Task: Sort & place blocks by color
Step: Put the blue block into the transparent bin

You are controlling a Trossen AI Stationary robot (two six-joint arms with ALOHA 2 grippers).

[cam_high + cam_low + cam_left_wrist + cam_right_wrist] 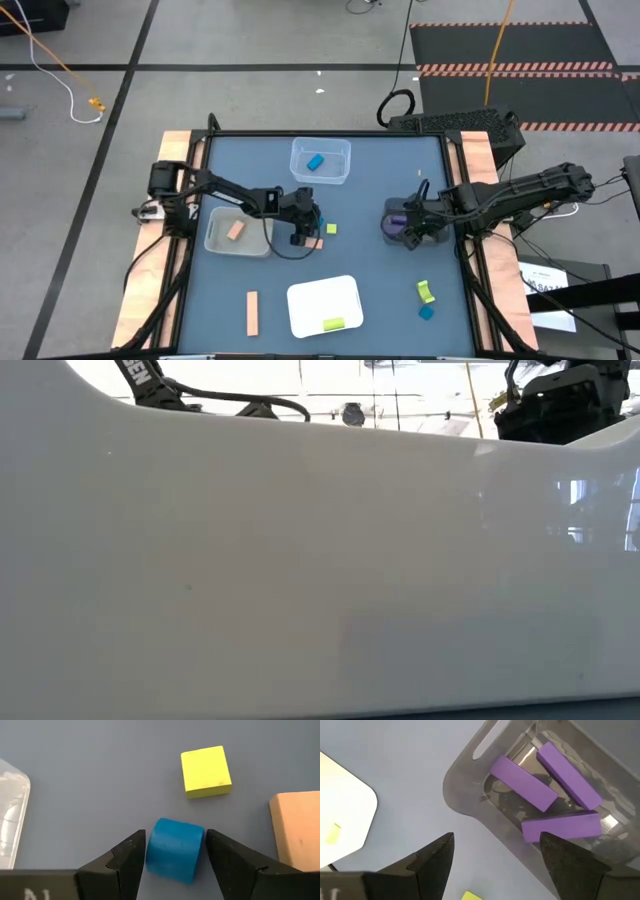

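Observation:
My left gripper [303, 236] is near the table's middle, part open around a blue block [175, 850]. A yellow cube [206, 771] and a tan block [298, 830] lie on the mat just beyond it. My right gripper [495, 845] is open and empty over the near rim of the dark bin [465, 785], in which three purple bars [522, 782] lie. It also shows in the high view [413, 238]. Other blocks: blue [316, 162] in the clear bin, tan [235, 230] in the grey bin, yellow-green [333, 324] on the white tray. My left gripper has the blue block between its two fingers, not yet gripped, coming from above and pointing down. The block sits squarely between the fingertips. Whether it is clear of the mat I cannot tell.
A tan bar [253, 313] lies near the front edge, left of the white tray [300, 300]. A yellow-green block [426, 291] and a blue block [427, 312] lie at the near right. The white tray's wall [320, 560] fills the low view.

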